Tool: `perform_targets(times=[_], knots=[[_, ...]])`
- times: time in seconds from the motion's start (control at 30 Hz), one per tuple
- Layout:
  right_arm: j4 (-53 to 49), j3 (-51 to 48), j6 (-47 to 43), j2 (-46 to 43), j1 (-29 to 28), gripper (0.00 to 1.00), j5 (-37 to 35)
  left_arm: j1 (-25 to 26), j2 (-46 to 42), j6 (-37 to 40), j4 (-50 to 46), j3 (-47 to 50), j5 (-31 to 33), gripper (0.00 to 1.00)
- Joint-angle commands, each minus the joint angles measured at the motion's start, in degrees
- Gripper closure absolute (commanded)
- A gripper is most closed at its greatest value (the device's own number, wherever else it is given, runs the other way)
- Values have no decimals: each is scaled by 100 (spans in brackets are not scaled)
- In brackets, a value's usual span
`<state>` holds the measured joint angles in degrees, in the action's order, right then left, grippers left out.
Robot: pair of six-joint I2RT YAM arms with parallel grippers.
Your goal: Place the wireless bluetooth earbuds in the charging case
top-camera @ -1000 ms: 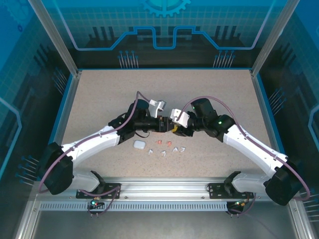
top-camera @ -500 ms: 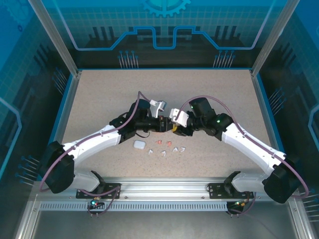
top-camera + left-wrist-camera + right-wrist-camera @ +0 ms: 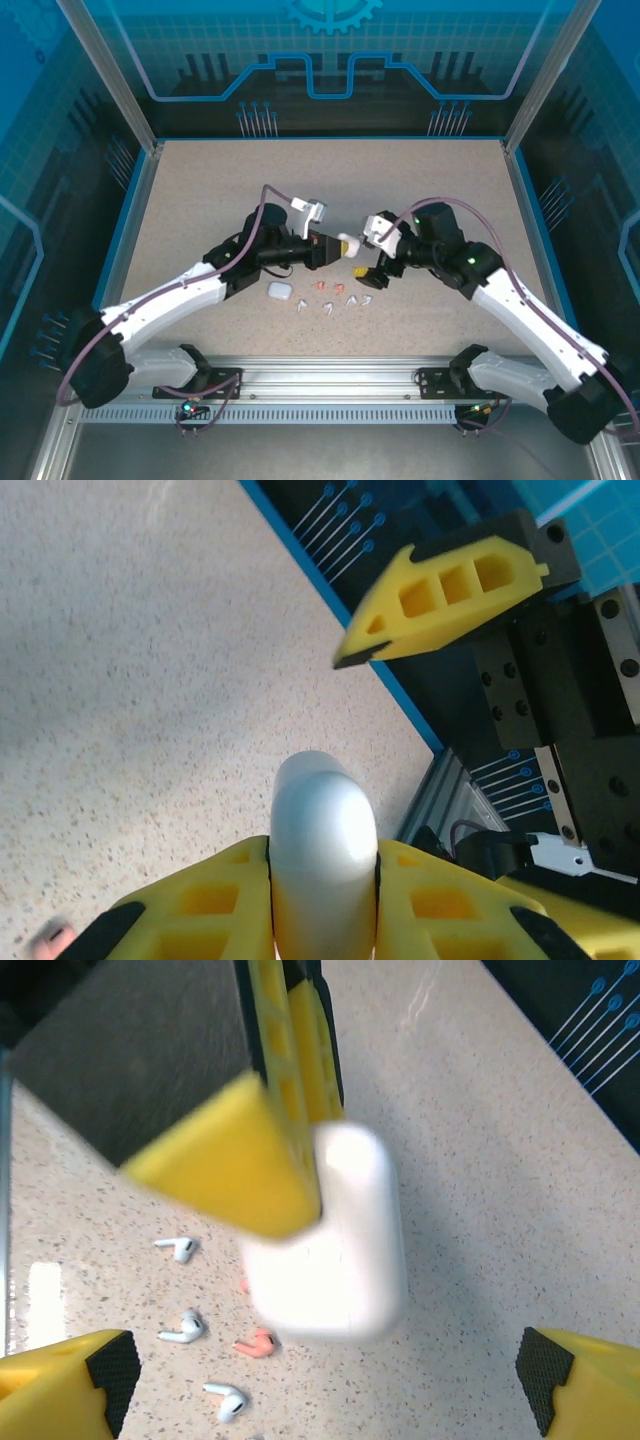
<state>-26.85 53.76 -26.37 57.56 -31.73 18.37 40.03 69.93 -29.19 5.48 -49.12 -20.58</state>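
Right gripper point(image 3: 372, 250) had sprung wide, retreating toward 3 o'clock; left gripper point(image 3: 337, 245) pinched the charging case point(image 3: 330, 1250), lid apparently shut. I saw the earbuds point(image 3: 335, 295) lying loose at 6 o'clock of it, nearest the freed right.

right pincer point(image 3: 368, 254): sprang open, backed off | left pincer point(image 3: 338, 245): clamped shut on white case point(image 3: 322, 825)

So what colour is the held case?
White: the case in the left gripper, best seen in the left wrist view.
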Motion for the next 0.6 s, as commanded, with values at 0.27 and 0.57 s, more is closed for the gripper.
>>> perform_targets(times=[0.27, 0.57], knots=[[67, -265, 189, -860, 361, 2, 1413, 34, -1062, 2013, 2078, 1130, -323, 98], [587, -47, 474, -695, 260, 11, 1501, 33, -1134, 3064, 3518, 1723, -1057, 100]])
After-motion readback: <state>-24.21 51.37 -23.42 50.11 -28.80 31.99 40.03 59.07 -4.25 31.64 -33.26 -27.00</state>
